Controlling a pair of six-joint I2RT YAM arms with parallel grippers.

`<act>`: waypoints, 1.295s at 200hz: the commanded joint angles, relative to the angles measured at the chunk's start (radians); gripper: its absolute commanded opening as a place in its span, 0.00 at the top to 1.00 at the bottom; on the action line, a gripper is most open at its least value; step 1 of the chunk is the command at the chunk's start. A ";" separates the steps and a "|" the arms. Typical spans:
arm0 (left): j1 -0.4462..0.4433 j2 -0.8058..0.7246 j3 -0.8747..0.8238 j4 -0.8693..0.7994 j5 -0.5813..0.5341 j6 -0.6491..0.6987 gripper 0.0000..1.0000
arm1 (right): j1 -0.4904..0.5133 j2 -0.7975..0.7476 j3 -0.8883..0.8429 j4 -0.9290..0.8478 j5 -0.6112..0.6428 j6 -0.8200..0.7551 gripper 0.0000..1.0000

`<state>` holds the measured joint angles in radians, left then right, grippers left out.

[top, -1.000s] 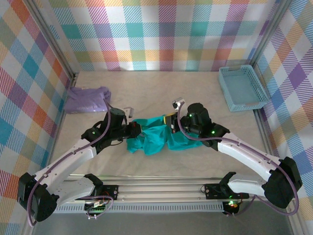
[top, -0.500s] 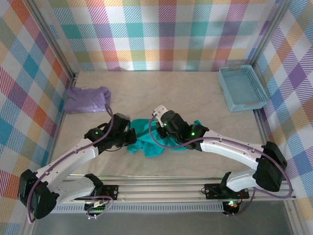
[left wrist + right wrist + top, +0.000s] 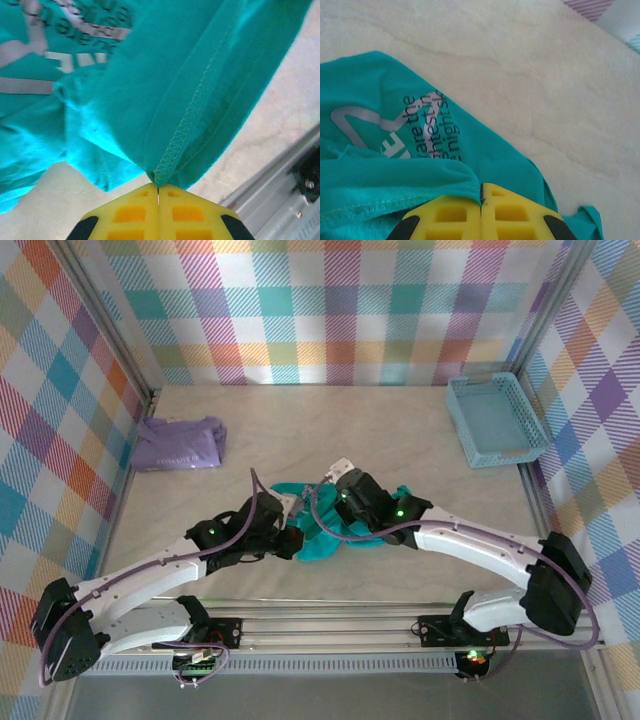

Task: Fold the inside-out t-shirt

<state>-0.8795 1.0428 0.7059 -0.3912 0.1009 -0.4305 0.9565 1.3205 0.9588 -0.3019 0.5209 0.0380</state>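
The inside-out t-shirt (image 3: pixel 328 542) is a teal bunch on the table between my two arms. In the left wrist view my left gripper (image 3: pixel 158 187) is shut on a stitched seam of the t-shirt (image 3: pixel 165 75), which hangs away from the yellow fingertips (image 3: pixel 132 212). From above, the left gripper (image 3: pixel 297 541) sits at the bunch's left edge. My right gripper (image 3: pixel 481 194) is shut on a rolled fold of the t-shirt (image 3: pixel 380 170), with black printed lettering (image 3: pixel 427 127) just beyond. Seen from above, the right gripper (image 3: pixel 322 512) is at the top of the bunch.
A purple plastic bag (image 3: pixel 178 443) lies at the back left by the wall. A light blue basket (image 3: pixel 495 420) stands at the back right. A metal rail (image 3: pixel 330 625) runs along the table's near edge. Plaid walls close in three sides.
The right gripper turned while staying at the shirt's upper middle. The left gripper moved right and toward the near edge. The shirt is drawn into a tighter bunch.
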 commanded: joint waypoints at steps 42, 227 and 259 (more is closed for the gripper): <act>-0.152 0.124 -0.017 0.249 0.051 0.105 1.00 | -0.050 -0.180 -0.166 -0.149 -0.090 0.214 1.00; -0.128 0.361 0.149 0.161 -0.057 0.050 0.62 | -0.183 -0.301 -0.266 -0.279 -0.167 0.349 0.82; -0.129 0.477 0.193 0.204 0.018 0.064 0.56 | -0.194 -0.305 -0.229 -0.366 -0.189 0.380 0.66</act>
<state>-1.0157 1.4532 0.8543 -0.1890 0.0872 -0.3801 0.7654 1.0294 0.6994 -0.5659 0.3649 0.3687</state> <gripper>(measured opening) 0.416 0.315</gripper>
